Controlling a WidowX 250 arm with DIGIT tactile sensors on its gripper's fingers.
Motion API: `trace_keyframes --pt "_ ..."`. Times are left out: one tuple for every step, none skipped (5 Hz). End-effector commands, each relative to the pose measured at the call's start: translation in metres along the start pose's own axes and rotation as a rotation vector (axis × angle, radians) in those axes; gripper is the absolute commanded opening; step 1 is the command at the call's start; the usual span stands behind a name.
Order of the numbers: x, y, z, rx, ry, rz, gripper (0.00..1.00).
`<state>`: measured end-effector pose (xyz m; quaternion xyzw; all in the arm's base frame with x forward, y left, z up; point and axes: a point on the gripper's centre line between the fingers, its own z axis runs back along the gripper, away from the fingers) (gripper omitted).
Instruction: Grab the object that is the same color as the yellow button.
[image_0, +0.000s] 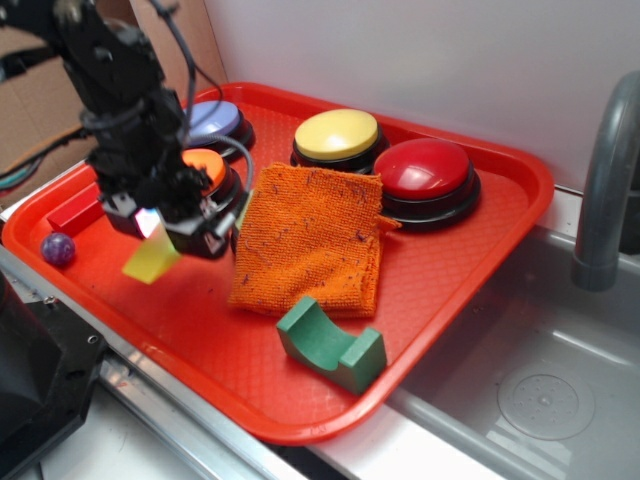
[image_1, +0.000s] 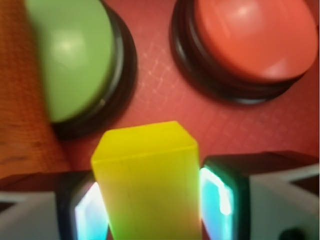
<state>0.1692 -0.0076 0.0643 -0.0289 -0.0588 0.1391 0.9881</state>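
Note:
My gripper (image_0: 165, 238) is shut on the small yellow wedge block (image_0: 152, 259) and holds it above the left part of the red tray (image_0: 470, 270), in front of the orange button (image_0: 208, 165). In the wrist view the block (image_1: 147, 170) stands between my two fingers, whose lit pads (image_1: 216, 197) press its sides; my gripper (image_1: 150, 212) is closed on it. The yellow button (image_0: 337, 133) sits at the tray's back, apart from me. A yellow-green dome (image_1: 70, 55) on a black base shows at the upper left of the wrist view.
An orange cloth (image_0: 310, 240) lies mid-tray, a green arch-cut block (image_0: 330, 345) in front of it. A red bar (image_0: 75, 212) and purple ball (image_0: 58, 248) lie at the left. Blue (image_0: 215, 120) and red (image_0: 425, 168) buttons stand behind. A sink (image_0: 540, 390) and faucet (image_0: 605, 190) are on the right.

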Motion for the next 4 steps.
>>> trace_keyframes --pt "0.023 -0.019 0.076 -0.073 0.009 -0.093 0.0" --pt "0.024 -0.024 0.111 -0.085 -0.019 -0.08 0.0" --pt "0.02 -0.021 0.121 -0.095 -0.101 -0.015 0.0" --pt "0.016 -0.011 0.11 -0.105 -0.104 0.036 0.0"
